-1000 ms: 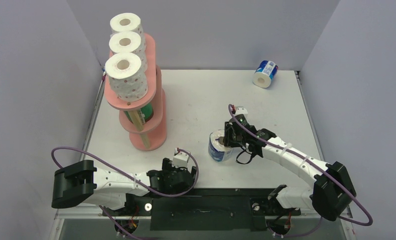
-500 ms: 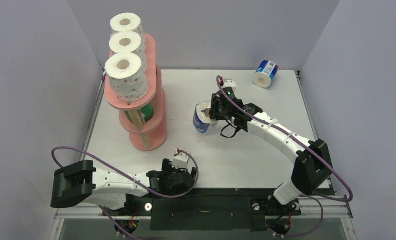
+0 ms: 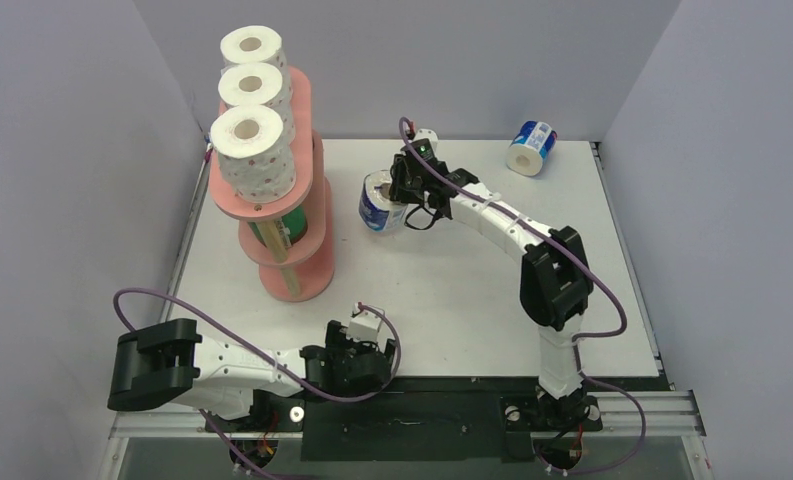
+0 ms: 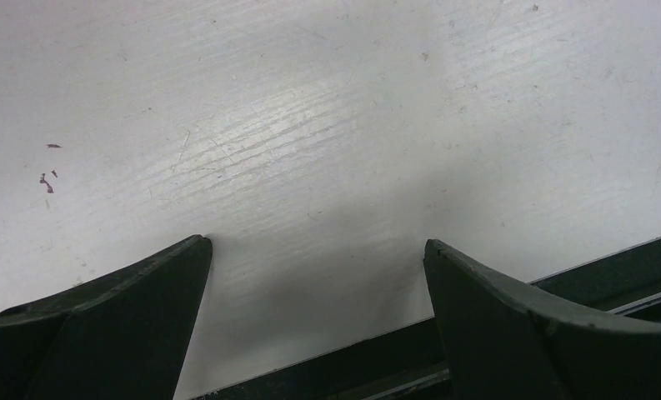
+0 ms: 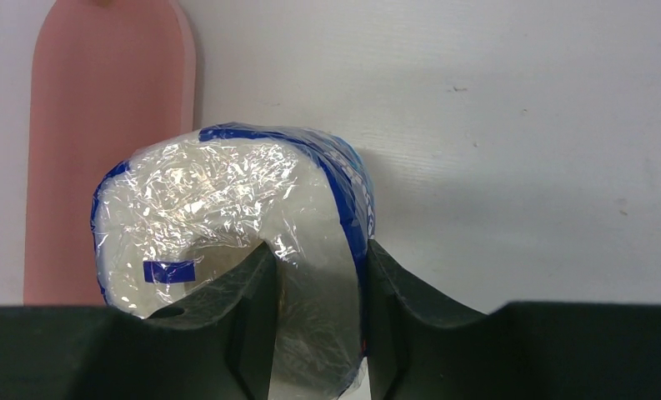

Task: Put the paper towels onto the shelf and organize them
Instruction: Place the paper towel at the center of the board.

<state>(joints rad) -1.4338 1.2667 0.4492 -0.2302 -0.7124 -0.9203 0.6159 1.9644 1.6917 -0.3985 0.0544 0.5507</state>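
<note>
The salmon-pink shelf stands at the left. Three white red-dotted paper towels line its top tier. A green-wrapped roll shows on the middle tier. My right gripper is shut on a blue-white wrapped roll, just right of the shelf. In the right wrist view one finger sits in the roll's core and the other outside its wall; the gripper pinches the roll, and the shelf lies behind. My left gripper stands open over bare table.
Another blue-white wrapped roll lies on its side at the back right corner. Grey walls enclose the white table on three sides. A black rail runs along the near edge under my left gripper.
My right arm has carried the blue-white roll from the table's middle toward the back left, closer to the shelf. The left arm has barely shifted.
</note>
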